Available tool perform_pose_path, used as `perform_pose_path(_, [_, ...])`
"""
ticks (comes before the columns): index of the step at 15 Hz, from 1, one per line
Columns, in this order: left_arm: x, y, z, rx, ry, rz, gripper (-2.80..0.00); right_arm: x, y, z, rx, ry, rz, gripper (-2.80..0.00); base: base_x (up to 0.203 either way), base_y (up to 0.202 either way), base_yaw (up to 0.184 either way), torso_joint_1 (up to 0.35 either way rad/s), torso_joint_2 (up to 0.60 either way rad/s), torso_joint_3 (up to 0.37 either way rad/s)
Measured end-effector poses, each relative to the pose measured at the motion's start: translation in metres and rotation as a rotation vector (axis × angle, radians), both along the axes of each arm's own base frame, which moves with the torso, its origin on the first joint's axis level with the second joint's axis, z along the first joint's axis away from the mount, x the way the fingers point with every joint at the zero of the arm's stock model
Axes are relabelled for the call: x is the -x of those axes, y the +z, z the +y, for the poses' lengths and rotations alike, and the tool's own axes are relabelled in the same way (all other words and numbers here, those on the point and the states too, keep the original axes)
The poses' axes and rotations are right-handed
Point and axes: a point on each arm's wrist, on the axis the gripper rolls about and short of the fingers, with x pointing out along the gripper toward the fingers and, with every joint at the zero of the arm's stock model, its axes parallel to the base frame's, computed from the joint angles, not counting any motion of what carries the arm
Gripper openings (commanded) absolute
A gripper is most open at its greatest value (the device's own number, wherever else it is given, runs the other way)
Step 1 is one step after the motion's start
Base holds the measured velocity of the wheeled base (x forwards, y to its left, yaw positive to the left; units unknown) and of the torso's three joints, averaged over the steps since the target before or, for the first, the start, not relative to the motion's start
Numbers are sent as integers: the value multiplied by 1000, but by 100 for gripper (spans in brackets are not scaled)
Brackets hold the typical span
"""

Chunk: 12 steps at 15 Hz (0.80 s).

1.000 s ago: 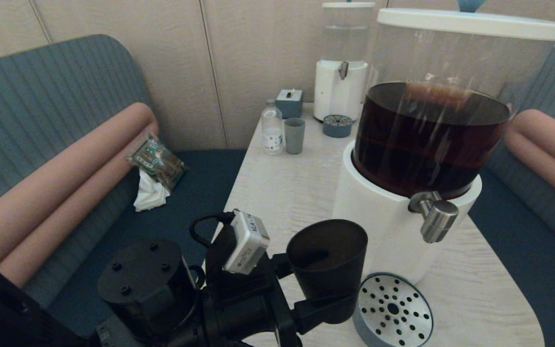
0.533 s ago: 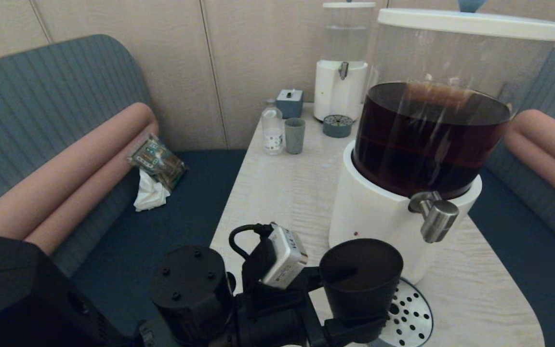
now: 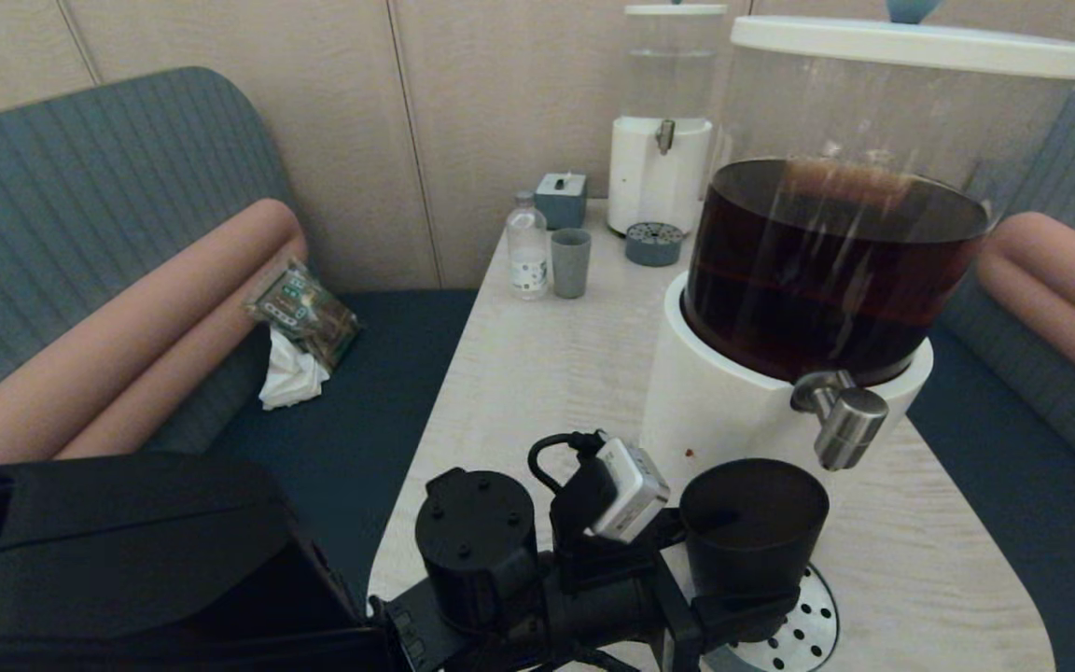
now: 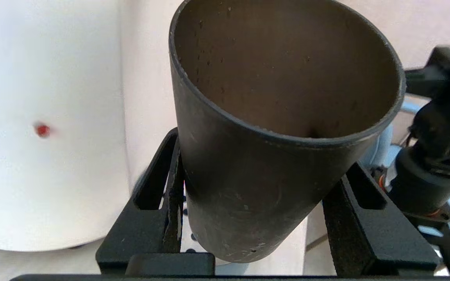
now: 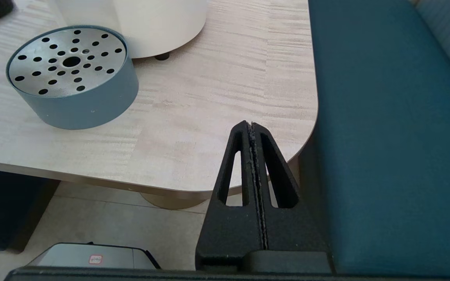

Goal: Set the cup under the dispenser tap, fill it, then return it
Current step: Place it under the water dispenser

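Note:
My left gripper (image 3: 733, 571) is shut on the black cup (image 3: 752, 523) and holds it upright above the left part of the round perforated drip tray (image 3: 803, 627). The steel dispenser tap (image 3: 844, 425) juts from the white base (image 3: 719, 411) of the dispenser with dark brown liquid. Its spout hangs just past the cup rim's right edge and a little above it. In the left wrist view the cup (image 4: 248, 187) sits between the two fingers of the left gripper (image 4: 262, 152), and the part of its inside that shows has small drops on it. My right gripper (image 5: 251, 125) is shut on nothing, parked off the table's near right corner.
At the back stand a clear-liquid dispenser (image 3: 661, 159), its small drip tray (image 3: 654, 245), a pale grey-green cup (image 3: 570, 263), a bottle (image 3: 527, 247) and a small box (image 3: 561, 199). Blue benches flank the table (image 3: 547, 373). A packet and a tissue (image 3: 300, 327) lie on the left seat.
My left arm has carried the cup to the right, from beside the dispenser base to over the drip tray, close below the tap.

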Motion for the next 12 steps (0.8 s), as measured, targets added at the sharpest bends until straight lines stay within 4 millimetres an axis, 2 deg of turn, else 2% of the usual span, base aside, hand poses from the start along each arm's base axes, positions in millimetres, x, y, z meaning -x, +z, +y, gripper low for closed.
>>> perform_pose_path(5, [-9,-18,-12,-22,3,15,-280,0,0,0,0,0,0,-280,0,0,0,0,0,0])
perform_pose_path(12, [-19,-30,-24,-22,0,16,-280,0,0,0,0,0,0,-280,0,0,0,0,0,0])
